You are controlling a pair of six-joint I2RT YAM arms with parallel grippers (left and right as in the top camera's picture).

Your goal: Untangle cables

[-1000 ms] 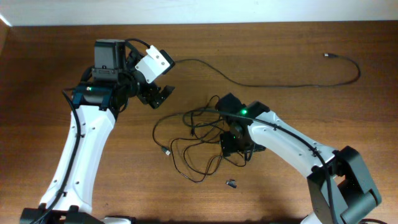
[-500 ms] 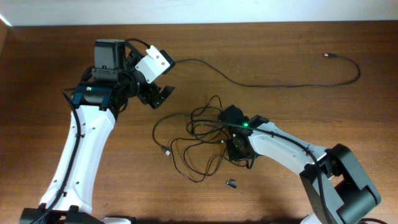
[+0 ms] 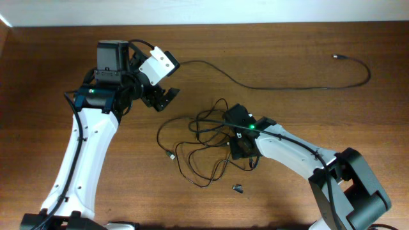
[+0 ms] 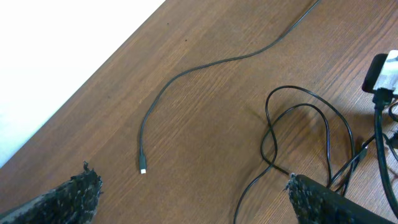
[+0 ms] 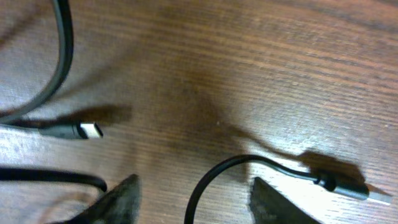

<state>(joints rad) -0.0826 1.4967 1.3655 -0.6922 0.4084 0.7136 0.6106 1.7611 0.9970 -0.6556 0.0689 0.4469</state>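
The cables lie as a loose black tangle (image 3: 203,137) in the middle of the wooden table. One long cable (image 3: 287,87) runs apart from it to a plug at the far right. My right gripper (image 3: 243,152) sits low over the tangle's right side. In the right wrist view its jaws (image 5: 196,202) stand apart, and a cable loop (image 5: 208,177) passes between them without being squeezed. Metal-tipped plugs (image 5: 90,130) (image 5: 351,190) lie on either side. My left gripper (image 3: 165,98) hovers open above the tangle's upper left; its fingers (image 4: 68,199) frame bare wood and a cable end (image 4: 143,168).
A tiny dark stubby piece (image 3: 237,188) lies just below the tangle. The table's far edge meets a white wall (image 4: 56,56) at the top. My left arm (image 3: 83,153) stretches along the table's left side and my right arm (image 3: 300,156) comes in from the lower right.
My right wrist has shifted a little down over the tangle. Its jaws closed partway, and nearby loops moved slightly. The left arm has stayed still.
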